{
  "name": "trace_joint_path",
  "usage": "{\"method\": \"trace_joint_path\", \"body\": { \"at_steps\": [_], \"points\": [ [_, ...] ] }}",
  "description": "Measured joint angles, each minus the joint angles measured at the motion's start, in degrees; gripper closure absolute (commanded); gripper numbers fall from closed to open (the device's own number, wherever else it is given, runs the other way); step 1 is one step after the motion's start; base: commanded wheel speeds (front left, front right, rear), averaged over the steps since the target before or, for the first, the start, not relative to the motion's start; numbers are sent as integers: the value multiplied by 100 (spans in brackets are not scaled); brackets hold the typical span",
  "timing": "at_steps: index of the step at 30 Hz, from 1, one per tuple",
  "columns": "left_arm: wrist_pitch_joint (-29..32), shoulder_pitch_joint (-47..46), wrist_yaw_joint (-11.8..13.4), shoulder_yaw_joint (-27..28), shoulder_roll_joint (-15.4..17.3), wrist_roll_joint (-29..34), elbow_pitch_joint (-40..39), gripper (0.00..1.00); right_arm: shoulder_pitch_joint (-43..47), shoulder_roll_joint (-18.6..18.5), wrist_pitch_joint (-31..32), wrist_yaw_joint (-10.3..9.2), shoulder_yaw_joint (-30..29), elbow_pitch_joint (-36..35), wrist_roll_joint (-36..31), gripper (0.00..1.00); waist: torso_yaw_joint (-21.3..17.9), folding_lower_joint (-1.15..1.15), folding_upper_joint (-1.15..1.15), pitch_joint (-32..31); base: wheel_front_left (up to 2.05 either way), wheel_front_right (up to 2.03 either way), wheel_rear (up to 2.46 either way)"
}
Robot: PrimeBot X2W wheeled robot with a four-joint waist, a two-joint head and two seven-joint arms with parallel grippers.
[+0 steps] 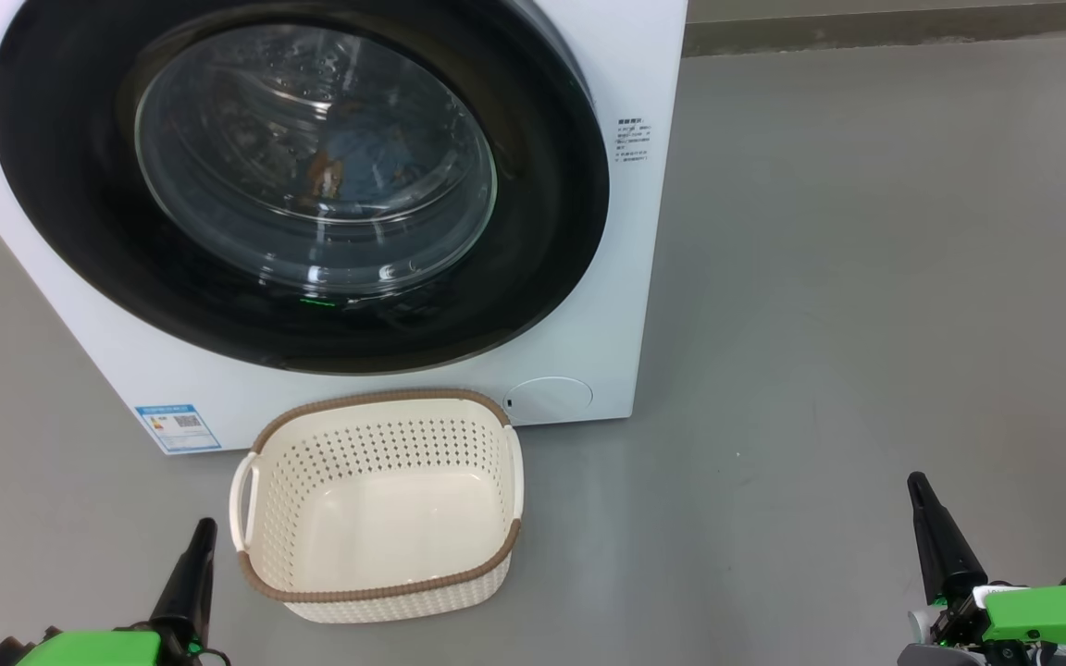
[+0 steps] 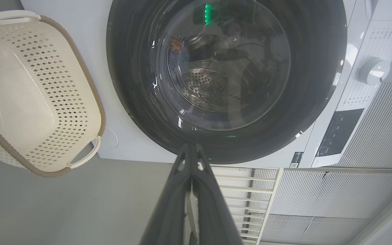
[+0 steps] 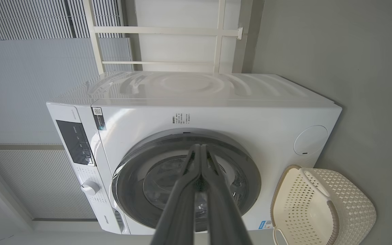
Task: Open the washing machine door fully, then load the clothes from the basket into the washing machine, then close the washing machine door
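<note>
The left fingers (image 1: 189,573) are pressed together on nothing at 7 o'clock in the head view. The right fingers (image 1: 940,541) are shut and bare at 5 o'clock. The basket (image 1: 385,606) is set on the floor (image 1: 820,324) at 3 o'clock of the left fingers, just before the washing machine (image 1: 588,305). At its 12 o'clock the washing machine door (image 1: 61,185) is seen shut. Behind the glass the clothes (image 1: 348,166) are dimly made out, seemingly blue.

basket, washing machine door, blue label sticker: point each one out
basket (image 1: 385,449), head view, perforated back wall
washing machine door (image 1: 311,157), head view, centre glass bowl
blue label sticker (image 1: 178,427), head view, middle of the sticker
</note>
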Motion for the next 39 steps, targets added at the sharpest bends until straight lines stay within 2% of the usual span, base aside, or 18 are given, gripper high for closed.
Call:
{"method": "trace_joint_path", "body": {
  "at_steps": [39],
  "points": [
    [42,-1,0,22,-18,1,0,100,-1,15,41,0,-41,1,-3,100,0,0,0,0,0,0,0]
  ]
}}
